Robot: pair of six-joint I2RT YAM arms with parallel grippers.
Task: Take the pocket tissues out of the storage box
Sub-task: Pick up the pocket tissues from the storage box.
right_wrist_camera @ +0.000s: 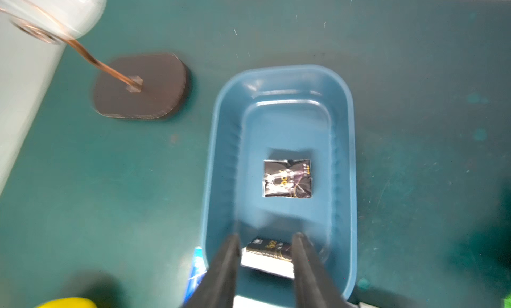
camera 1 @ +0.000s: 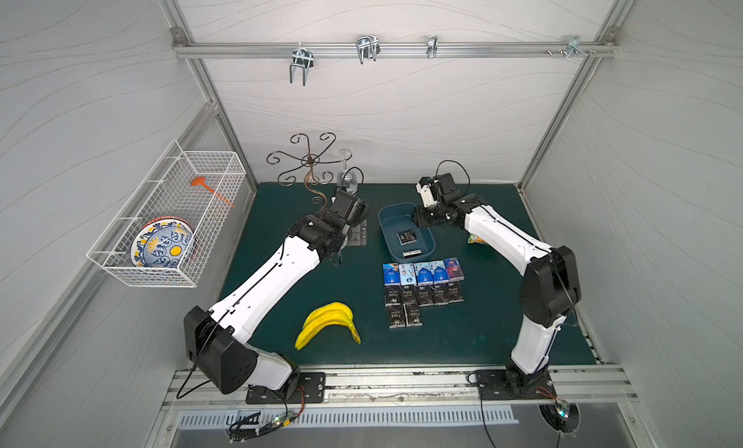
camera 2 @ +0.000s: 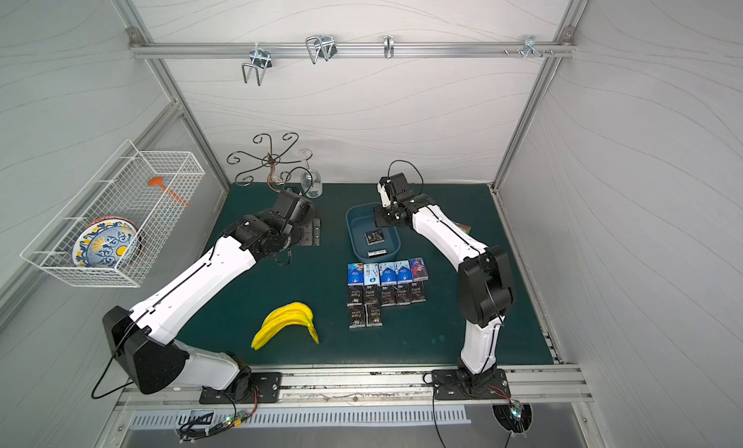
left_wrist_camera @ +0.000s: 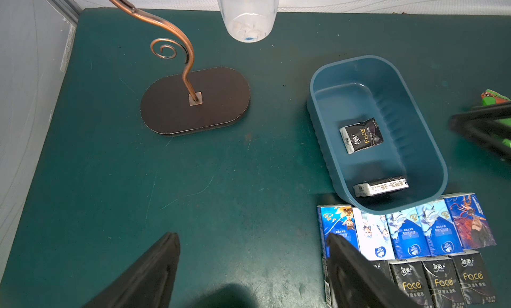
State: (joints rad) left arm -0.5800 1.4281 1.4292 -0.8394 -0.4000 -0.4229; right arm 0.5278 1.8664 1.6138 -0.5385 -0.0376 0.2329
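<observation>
clearly, black pocket tissues [left_wrist_camera: 361, 135] read "face"

On the desk [camera 1: 462, 337], toward the back, we find the storage box [camera 1: 384, 229]. In it lie the first packet [camera 1: 408, 237], in the middle, and the second packet [camera 1: 412, 252], at the front wall. Just before the box, the other pocket tissues [camera 1: 422, 289] lie in three rows. The stand base [left_wrist_camera: 221, 99] is left of the box, the snack bag [camera 1: 476, 239] right of it, the bananas [camera 1: 327, 325] left of the rows.
</observation>
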